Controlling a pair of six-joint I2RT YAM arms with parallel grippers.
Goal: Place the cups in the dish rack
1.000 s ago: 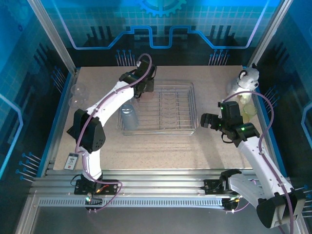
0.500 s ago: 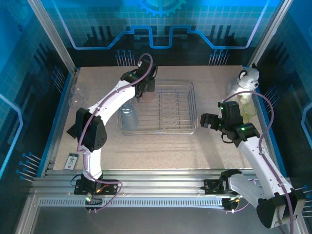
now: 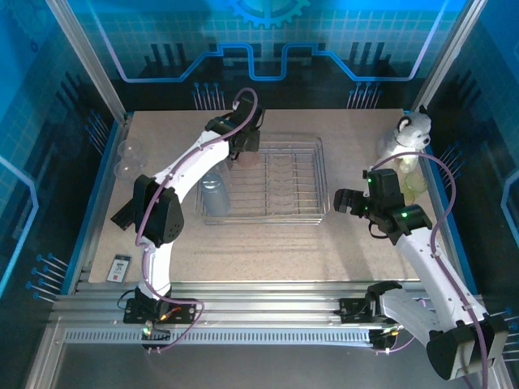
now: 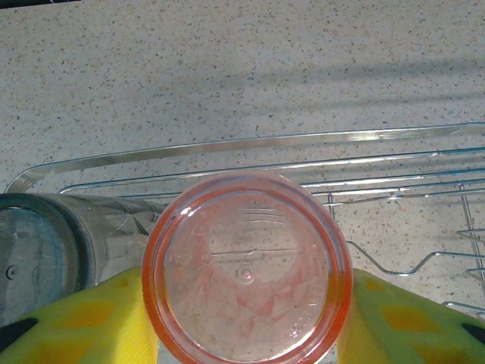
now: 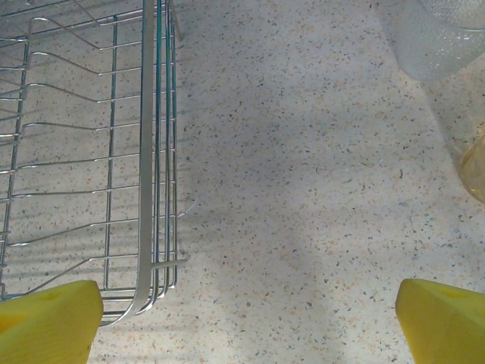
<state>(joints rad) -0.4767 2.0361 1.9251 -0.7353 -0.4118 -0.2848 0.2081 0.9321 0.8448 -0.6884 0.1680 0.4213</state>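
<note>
Left wrist: left claw [image 4: 248, 322] pinches pink cup [image 4: 246, 265], base toward camera, at dish rack [image 4: 250, 144] corner; grey cup [image 4: 45, 250] cut off at frame edge. Right claw [image 5: 246, 318] spread wide over desk [image 5: 303, 189].

Left pincer [image 4: 246, 318] grips pink cup [image 4: 246, 265] at dish rack [image 4: 227, 146] corner

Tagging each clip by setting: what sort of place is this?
Probably a lab robot test cell, not a kitchen: a speckled beige tabletop edged by aluminium rails, blue printed wall panels enclosing it, and a silver wire dish rack set out on it.
</note>
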